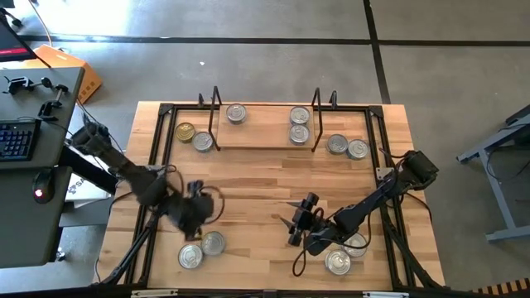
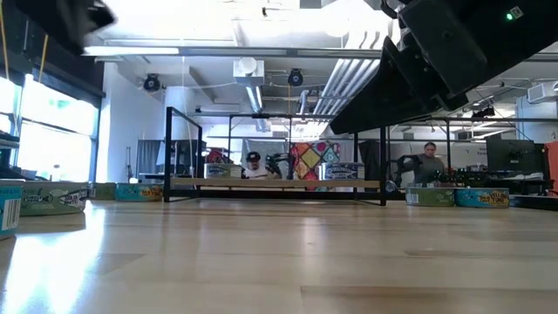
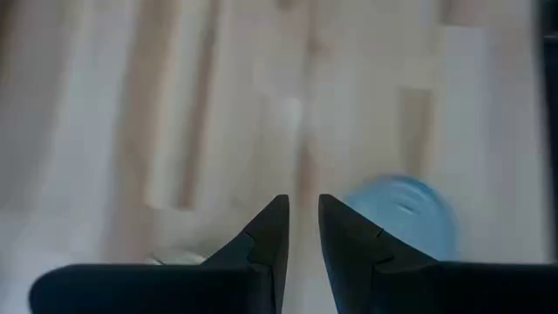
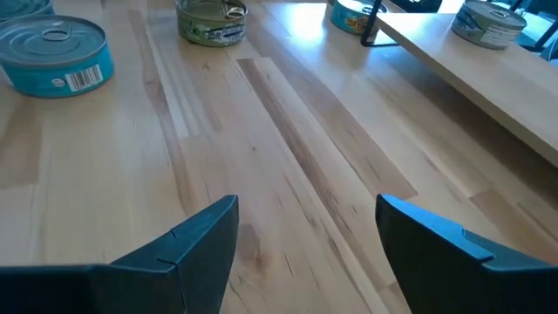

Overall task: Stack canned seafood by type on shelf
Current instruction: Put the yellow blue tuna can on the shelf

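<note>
The shelf [image 1: 265,132] stands at the table's far middle, with three silver-lidded tins on it: one [image 1: 236,113] and a pair [image 1: 300,124]. A gold-lidded tin [image 1: 185,132] and a silver one [image 1: 203,141] sit left of the shelf, and two tins [image 1: 347,147] sit right of it. Two tins [image 1: 202,250] rest near the left front, below my left gripper [image 1: 195,211]. That gripper [image 3: 299,218] hovers over the wood, shut and holding nothing, with a blue tin [image 3: 401,214] beside it. My right gripper [image 1: 298,219] [image 4: 305,235] is open and holds nothing, pointing toward the left side of the table.
Two more tins [image 1: 346,254] lie under the right arm near the front edge. The right wrist view shows a blue-labelled tin [image 4: 57,52], a green-labelled tin [image 4: 212,22] and the shelf board [image 4: 471,70] ahead. Bare wood lies between the grippers and the shelf. People sit beyond the table [image 2: 429,161].
</note>
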You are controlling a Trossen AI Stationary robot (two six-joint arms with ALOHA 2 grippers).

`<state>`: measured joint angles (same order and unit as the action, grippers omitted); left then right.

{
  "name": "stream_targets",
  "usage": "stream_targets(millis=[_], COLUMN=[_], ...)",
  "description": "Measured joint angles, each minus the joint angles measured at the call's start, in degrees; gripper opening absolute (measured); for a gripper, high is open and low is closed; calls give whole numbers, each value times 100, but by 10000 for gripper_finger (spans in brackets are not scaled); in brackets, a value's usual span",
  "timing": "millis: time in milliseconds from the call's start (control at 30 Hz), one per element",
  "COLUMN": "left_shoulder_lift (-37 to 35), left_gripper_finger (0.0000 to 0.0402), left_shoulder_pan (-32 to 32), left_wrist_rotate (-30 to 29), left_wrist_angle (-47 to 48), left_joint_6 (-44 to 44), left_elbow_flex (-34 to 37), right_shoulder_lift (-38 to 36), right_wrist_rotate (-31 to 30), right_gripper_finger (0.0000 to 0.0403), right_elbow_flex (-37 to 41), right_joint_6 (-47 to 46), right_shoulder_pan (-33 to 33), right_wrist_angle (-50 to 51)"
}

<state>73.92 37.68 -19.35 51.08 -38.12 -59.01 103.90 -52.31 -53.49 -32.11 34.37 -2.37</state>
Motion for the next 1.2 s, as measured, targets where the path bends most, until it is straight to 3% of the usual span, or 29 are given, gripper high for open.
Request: stream_targets(millis=[200, 367, 567, 700, 967, 1200], left_shoulder_lift=[237, 605, 964, 1090, 1095, 1117], left_gripper_finger=[55, 55, 55, 55, 55, 55], left_shoulder_pan=[899, 991, 509, 267, -49, -676], left_wrist_rotate=[29, 165, 878, 1352, 1279, 1113], left_wrist_angle=[-565, -1662, -3161, -3530, -3494, -3723], left_joint_6=[-1661, -1816, -786, -215, 675, 2015], left_elbow_flex=[680, 1458, 1915, 1926, 1932, 1953], right_shoulder_lift=[0, 0, 0, 0, 0, -78], right_wrist_rotate=[-2, -29, -256, -215, -142, -356], right_gripper_finger=[263, 263, 263, 263, 263, 263], right_elbow_flex=[0, 0, 0, 0, 0, 0], right_joint_6=[-2, 97, 235, 211, 211, -300], right_shoulder_pan=[4, -7, -165, -286, -256, 300], right_wrist_angle=[-42, -42, -51, -59, -42, 714])
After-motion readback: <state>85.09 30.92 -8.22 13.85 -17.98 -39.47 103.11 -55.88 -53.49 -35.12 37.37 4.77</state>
